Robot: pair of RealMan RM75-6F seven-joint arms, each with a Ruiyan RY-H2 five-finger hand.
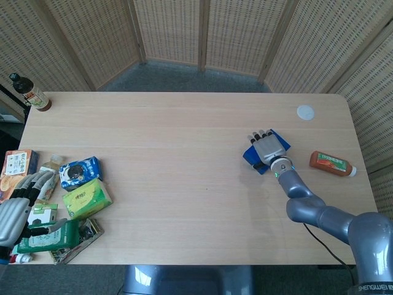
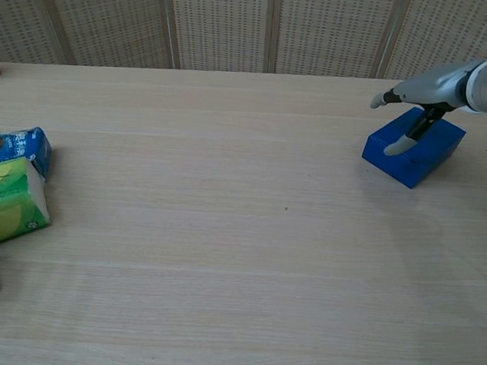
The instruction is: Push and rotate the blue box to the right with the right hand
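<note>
The blue box [image 1: 252, 155] lies askew on the right part of the table [image 1: 172, 141], its long side running from near left to far right. My right hand [image 1: 268, 147] is held over it, fingers stretched toward the far side and gripping nothing. In the chest view the blue box [image 2: 419, 152] sits at the right edge, with the right hand [image 2: 427, 93] over it and its thumb down on the top face. My left hand [image 1: 15, 216] hovers with fingers apart at the near left corner, holding nothing.
A red bottle [image 1: 331, 163] lies right of the box, and a white disc [image 1: 305, 112] sits beyond it. A brown bottle [image 1: 29, 92] stands at the far left corner. A green tissue pack [image 1: 87, 198], a blue packet [image 1: 80, 171] and several other packs crowd the near left.
</note>
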